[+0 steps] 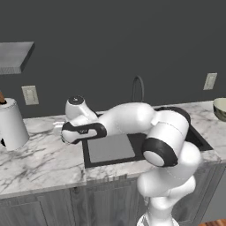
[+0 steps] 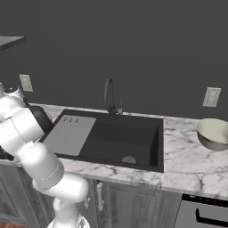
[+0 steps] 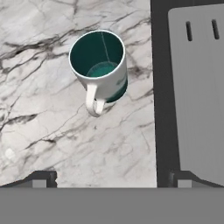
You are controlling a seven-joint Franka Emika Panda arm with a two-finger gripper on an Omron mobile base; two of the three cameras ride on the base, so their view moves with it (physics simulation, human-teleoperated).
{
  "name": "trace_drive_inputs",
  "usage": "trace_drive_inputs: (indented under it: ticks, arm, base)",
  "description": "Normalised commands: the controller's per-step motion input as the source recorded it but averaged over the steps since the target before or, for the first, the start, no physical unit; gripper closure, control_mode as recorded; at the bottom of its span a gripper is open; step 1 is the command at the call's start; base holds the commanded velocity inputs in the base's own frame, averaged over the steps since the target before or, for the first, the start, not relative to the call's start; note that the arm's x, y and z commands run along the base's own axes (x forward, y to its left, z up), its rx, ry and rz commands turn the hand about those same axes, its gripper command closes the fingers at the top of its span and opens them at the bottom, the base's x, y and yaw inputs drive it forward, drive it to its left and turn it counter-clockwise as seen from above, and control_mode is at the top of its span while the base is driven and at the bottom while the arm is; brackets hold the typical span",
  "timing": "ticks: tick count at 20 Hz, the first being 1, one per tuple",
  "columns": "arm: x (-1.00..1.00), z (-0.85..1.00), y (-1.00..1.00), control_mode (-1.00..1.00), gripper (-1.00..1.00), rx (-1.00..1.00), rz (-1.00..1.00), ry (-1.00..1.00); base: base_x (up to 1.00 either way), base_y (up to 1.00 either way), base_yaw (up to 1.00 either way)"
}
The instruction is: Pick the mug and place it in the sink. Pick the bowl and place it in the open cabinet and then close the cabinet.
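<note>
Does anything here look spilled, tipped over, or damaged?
Nothing stands out. The mug stands upright on the marble counter beside the sink, and the bowl sits upright too.

Base views flank sink (image 2: 113, 136); hand looks down.

glossy white rounded arm (image 1: 132, 118) segments, dark joint bands, small dark fingertips (image 3: 43, 178)

White mug (image 3: 99, 65) with teal inside, upright on the worktop (image 3: 52, 131) left of the black sink (image 2: 116, 138), cream-green bowl (image 2: 214, 133) right of the sink
</note>
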Motion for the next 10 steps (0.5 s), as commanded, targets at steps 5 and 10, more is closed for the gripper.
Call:
trace_drive_inputs:
  ticks: [5, 10]
  arm:
    - [0.10, -0.01, 0.18, -1.00, -1.00, 0.00, -0.05, 0.02]
    - [0.02, 0.00, 0.10, -1.00, -1.00, 0.00, -0.06, 0.00]
  base:
    - [0.00, 0.00, 0.00]
    - [0.00, 0.00, 0.00]
